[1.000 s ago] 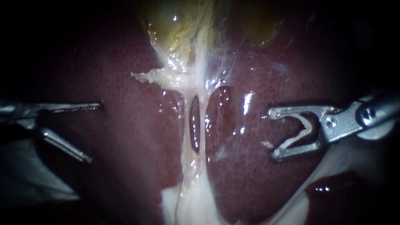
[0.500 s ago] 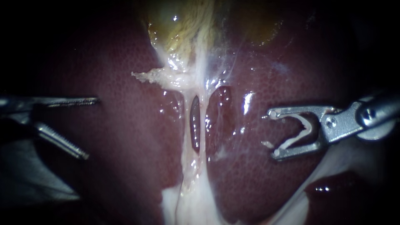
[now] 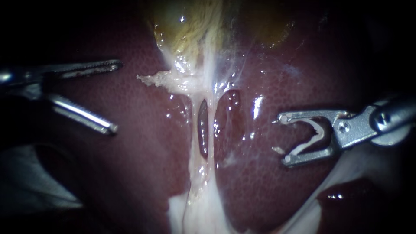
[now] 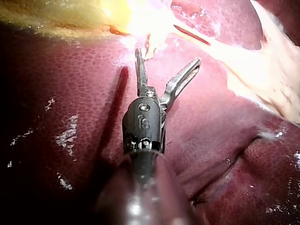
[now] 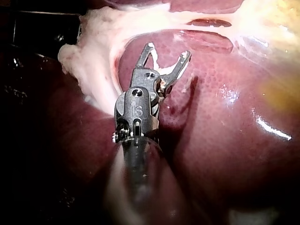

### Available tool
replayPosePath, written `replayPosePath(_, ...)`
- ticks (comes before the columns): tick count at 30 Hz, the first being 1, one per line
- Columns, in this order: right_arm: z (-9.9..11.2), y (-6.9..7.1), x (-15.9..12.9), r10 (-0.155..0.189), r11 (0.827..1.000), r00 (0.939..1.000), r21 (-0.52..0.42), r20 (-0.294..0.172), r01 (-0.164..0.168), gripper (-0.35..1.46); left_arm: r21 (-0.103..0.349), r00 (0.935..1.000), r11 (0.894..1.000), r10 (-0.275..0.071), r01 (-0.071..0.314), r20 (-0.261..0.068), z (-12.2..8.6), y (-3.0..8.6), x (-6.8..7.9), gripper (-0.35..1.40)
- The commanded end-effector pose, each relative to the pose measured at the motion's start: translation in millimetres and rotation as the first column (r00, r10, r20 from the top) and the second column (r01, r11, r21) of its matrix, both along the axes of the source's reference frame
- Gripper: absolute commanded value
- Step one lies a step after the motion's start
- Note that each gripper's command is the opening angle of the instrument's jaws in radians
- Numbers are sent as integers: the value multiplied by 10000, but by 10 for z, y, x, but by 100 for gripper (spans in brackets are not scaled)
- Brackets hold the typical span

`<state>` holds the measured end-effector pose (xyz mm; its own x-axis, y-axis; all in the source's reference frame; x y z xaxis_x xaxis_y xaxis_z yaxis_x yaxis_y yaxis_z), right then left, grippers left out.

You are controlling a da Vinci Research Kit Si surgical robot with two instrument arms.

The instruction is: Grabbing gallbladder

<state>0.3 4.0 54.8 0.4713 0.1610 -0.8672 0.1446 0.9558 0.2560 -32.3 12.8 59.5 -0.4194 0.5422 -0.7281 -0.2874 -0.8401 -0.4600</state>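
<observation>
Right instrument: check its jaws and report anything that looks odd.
A white clip sits inside the open jaws of the right instrument, curving from the upper jaw's tip to the lower jaw's tip. The jaws hold the open clip and are poised over the liver.

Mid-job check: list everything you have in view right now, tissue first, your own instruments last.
liver: one, dark red, fills most of the endoscope view and lies under both instruments.
gallbladder: one, yellow-green, at the top of the view.
white tissue band: one, whitish, runs from the gallbladder down the middle of the liver.
frayed tag: one, whitish, sticks out of the band toward the left instrument.
left instrument: one, silver, enters from the left; end effector open over the liver, holding nothing.
right instrument: one, silver, enters from the right; end effector open over the liver, with an open white clip loaded inside it.
</observation>
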Motion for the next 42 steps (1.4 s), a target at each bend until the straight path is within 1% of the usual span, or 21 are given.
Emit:
replayPosePath(1,0,0,0,4,10000,10000,3,5,-4,50,0,10000,10000,-64,64,13,3,0,-5,96)
replayPosePath(7,0,0,0,4,10000,10000,3,4,-4,50,-52,9998,9997,-222,222,-23,12,3,-32,89)
replayPosePath(12,0,0,0,4,10000,10000,3,4,-4,50,-80,9998,9998,-193,193,-5,27,3,-41,79)
replayPosePath(17,0,0,0,2,10000,10000,3,3,-2,50,-156,9998,9997,-190,190,-23,45,1,-44,71)
replayPosePath(18,0,0,0,2,10000,10000,3,3,-2,50,-209,9999,9997,-142,141,-11,48,1,-45,67)
replayPosePath(21,0,0,0,2,10000,10000,3,3,-2,50,-61,9998,9998,-205,205,7,53,0,-48,59)
replayPosePath(28,0,0,0,3,10000,10000,3,4,-3,50,98,9996,9996,-272,272,25,58,-2,-57,49)
replayPosePath(30,0,0,0,3,10000,10000,3,4,-3,50,98,9996,9996,-272,271,26,59,-1,-57,46)
replayPosePath(35,0,0,0,4,10000,10000,3,5,-4,50,303,9993,9988,-385,384,25,60,0,-57,30)
replayPosePath(39,0,0,0,4,10000,10000,3,4,-4,50,456,9989,9979,-460,458,29,63,2,-57,14)
replayPosePath(42,0,0,0,4,10000,10000,3,5,-4,50,455,9990,9979,-453,451,33,64,3,-56,7)
